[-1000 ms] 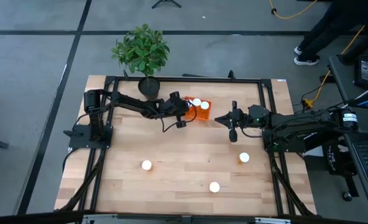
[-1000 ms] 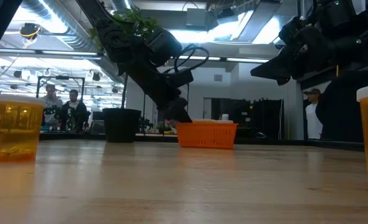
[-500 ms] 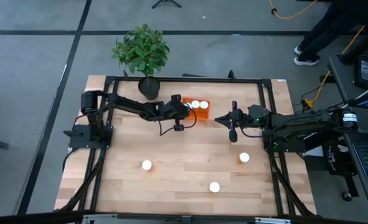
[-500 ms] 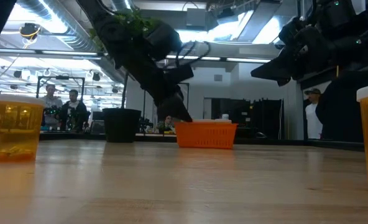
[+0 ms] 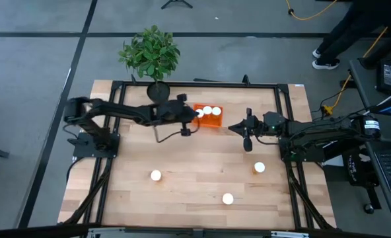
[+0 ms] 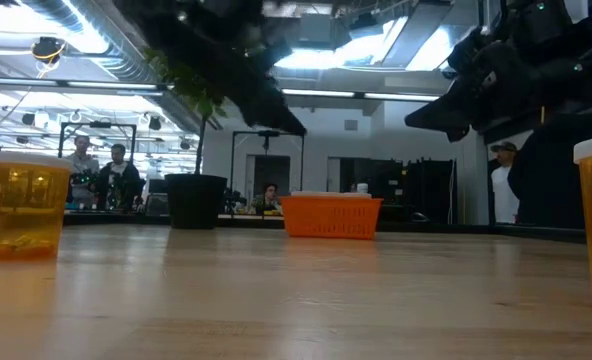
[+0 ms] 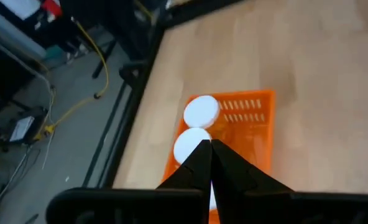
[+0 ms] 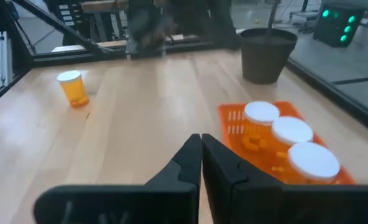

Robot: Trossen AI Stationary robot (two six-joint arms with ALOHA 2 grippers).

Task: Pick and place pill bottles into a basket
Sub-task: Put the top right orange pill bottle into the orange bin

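high view: three pill bottles (image 5: 207,110) sit in a row inside the basket (image 5: 215,121), and three more stand loose on the near half of the table (image 5: 182,165). The left gripper (image 5: 185,116) is just beside the basket's left end; the right gripper (image 5: 246,130) hangs off to the basket's right.
low view: basket at the far edge, a loose bottle (image 6: 21,205) up close on each side, dark arms overhead.
left wrist view: fingers (image 7: 230,171) pinched together, nothing between them, over white caps in the basket.
right wrist view: fingers (image 8: 184,162) also closed and empty; the three caps show clearly.
step: looks like between picks, half done.
next move: I'd guess one arm goes out to a loose bottle, spreads its fingers and comes down over the cap.
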